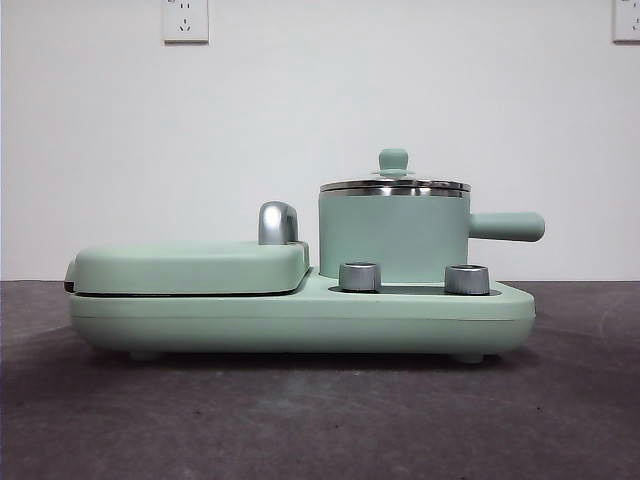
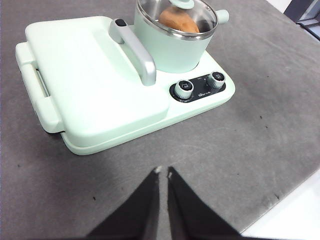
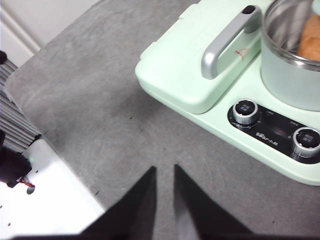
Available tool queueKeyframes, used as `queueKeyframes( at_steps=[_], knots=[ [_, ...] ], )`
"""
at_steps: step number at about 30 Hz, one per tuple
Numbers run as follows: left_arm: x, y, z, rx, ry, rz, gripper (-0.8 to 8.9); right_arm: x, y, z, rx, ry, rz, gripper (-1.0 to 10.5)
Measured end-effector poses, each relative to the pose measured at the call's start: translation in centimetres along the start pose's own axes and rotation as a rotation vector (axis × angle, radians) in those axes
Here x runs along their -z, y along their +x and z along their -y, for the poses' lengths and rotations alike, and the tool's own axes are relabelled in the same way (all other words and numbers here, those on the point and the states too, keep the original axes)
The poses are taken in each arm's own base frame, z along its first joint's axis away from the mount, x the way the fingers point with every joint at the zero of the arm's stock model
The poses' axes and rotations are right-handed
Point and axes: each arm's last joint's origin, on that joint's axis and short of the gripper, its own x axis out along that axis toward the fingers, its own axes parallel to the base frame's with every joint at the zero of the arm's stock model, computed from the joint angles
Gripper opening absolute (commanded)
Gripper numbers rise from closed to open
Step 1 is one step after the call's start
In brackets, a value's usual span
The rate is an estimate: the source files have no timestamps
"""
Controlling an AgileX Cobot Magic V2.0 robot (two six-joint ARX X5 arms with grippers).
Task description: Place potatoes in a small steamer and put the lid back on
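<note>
The small steamer (image 1: 393,235) stands on the right part of the mint-green appliance, its side handle (image 1: 507,226) pointing right. The lid (image 1: 394,184) sits on its rim, knob up. In the left wrist view the orange-brown potato (image 2: 178,21) lies inside the steamer (image 2: 172,50) under the glass; it also shows in the right wrist view (image 3: 311,40). My left gripper (image 2: 163,172) hangs above bare table in front of the appliance, jaws together and empty. My right gripper (image 3: 164,169) is also over bare table, short of the appliance, jaws close together and empty. Neither arm shows in the front view.
The flat griddle cover (image 1: 190,265) with its chrome handle (image 1: 277,222) fills the appliance's left part. Two steel dials (image 1: 360,276) (image 1: 466,279) sit in front of the steamer. The grey table's edge (image 2: 295,215) lies near the left gripper, and a white surface (image 3: 55,200) near the right.
</note>
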Motion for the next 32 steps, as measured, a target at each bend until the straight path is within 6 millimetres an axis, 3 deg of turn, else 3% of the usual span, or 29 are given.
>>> queueKeyframes(
  at_steps=[16,20,26,32],
  knots=[
    [0.1,0.0,-0.2,-0.011,-0.009,0.021,0.05,-0.2,-0.1,-0.2,-0.015,-0.005,0.028,0.1],
    [0.6,0.9,-1.0,-0.089,-0.053,0.038,0.05,-0.4,-0.1,-0.2,-0.022,-0.007,0.046,0.1],
    [3.7,3.7,-4.3,-0.306,-0.125,0.161,0.05,-0.5,-0.1,-0.3,-0.027,-0.009,0.06,0.1],
    [8.2,6.0,-7.4,-0.495,-0.029,0.325,0.05,-0.5,-0.1,-0.3,-0.027,-0.009,0.06,0.1]
  ],
)
